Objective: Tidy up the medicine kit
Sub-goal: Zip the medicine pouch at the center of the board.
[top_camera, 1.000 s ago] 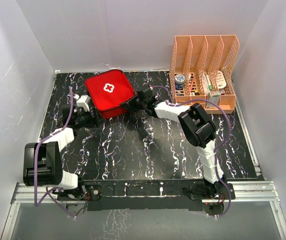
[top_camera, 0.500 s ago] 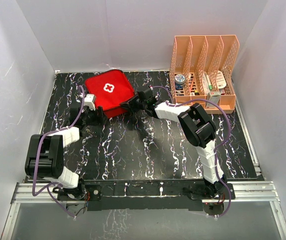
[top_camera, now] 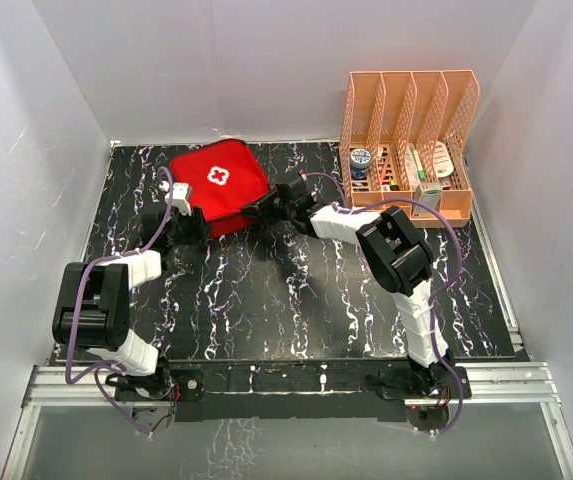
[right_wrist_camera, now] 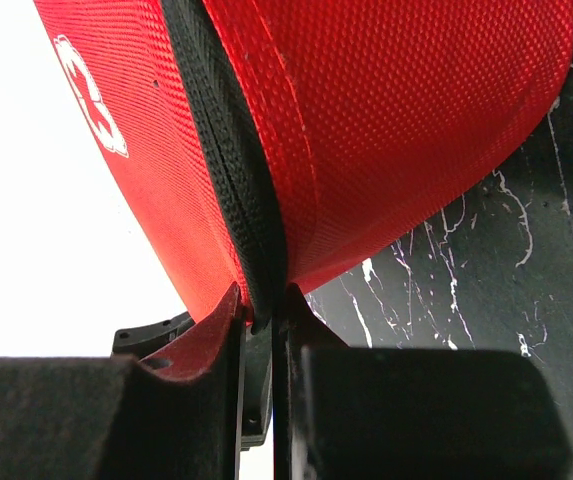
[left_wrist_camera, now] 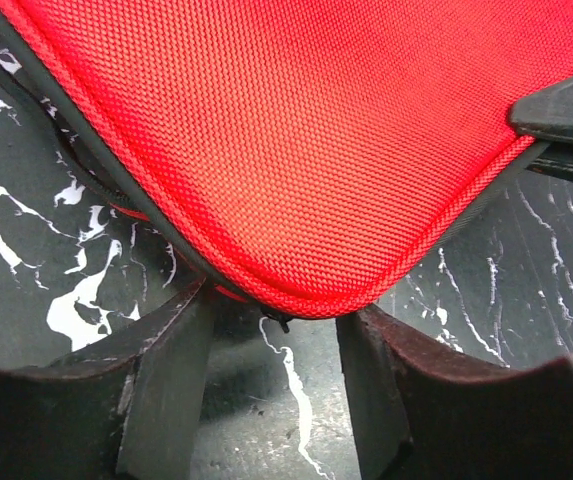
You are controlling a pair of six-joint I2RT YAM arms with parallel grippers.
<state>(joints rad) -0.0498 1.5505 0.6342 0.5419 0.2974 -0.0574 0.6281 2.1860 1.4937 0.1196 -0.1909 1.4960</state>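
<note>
Bracketing the medicine kit [top_camera: 218,183] along its near rim.
The kit lies at 11 o'clock on the tabletop [top_camera: 296,300]. The right gripper [top_camera: 264,209] is pinched narrow on the zip seam [right_wrist_camera: 228,170] at the kit's 4 o'clock edge. The left gripper [top_camera: 192,222], jaws parted, straddles the 7 o'clock corner, with the kit at its 1 o'clock. A second earlier it stood clear, toward 8 o'clock.

red fabric medicine kit [top_camera: 221,180], white cross up, zip closed — far back, left of centre
</note>
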